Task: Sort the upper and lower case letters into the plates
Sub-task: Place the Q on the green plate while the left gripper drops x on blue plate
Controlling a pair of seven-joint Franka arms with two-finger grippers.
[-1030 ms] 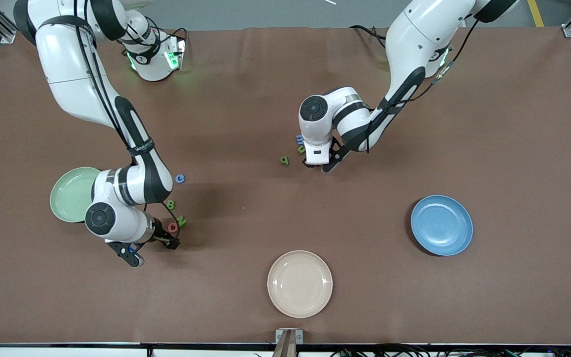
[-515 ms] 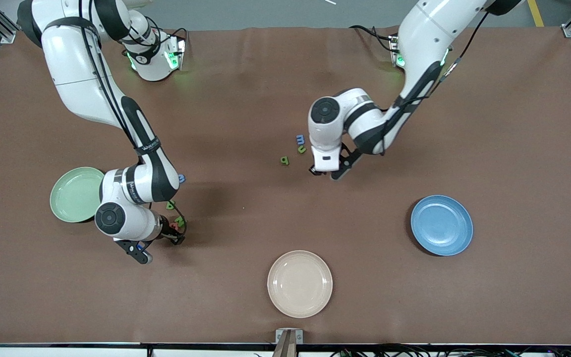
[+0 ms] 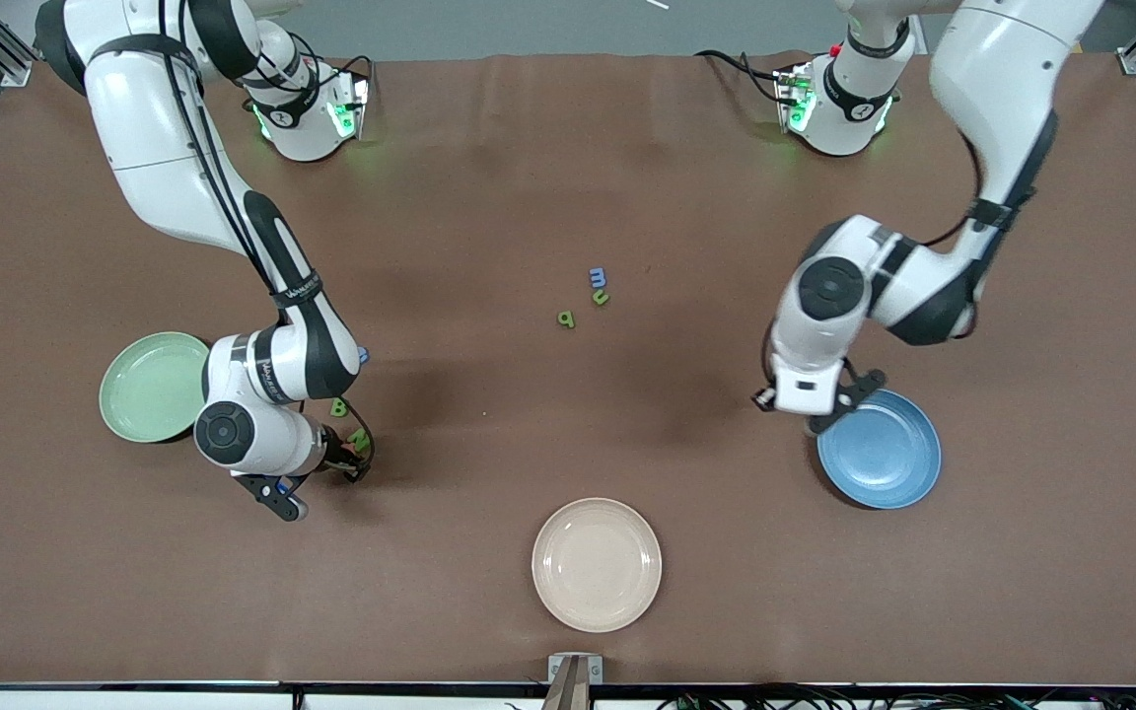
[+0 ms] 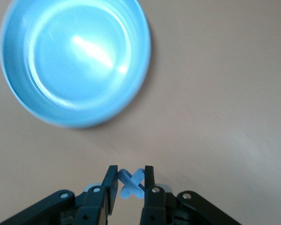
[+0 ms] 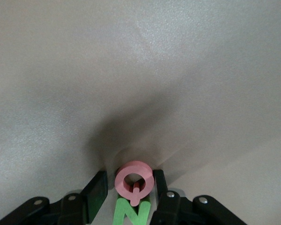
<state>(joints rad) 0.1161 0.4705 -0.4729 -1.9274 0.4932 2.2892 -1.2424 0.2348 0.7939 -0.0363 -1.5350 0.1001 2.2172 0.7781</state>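
Your left gripper (image 4: 129,187) pinched a blue x (image 4: 131,183) just beside the blue plate (image 3: 879,449). Your right gripper (image 5: 129,192) was closing on a pink Q (image 5: 134,181) beside a green N (image 5: 131,212), near the green plate (image 3: 149,387). A cream plate (image 3: 596,564) sat between them.

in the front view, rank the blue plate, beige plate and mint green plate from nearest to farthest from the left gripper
1. blue plate: its rim lies just under the left gripper, which is shut on a blue letter x.
2. beige plate: mid-table, nearest the front camera.
3. mint green plate: at the right arm's end.
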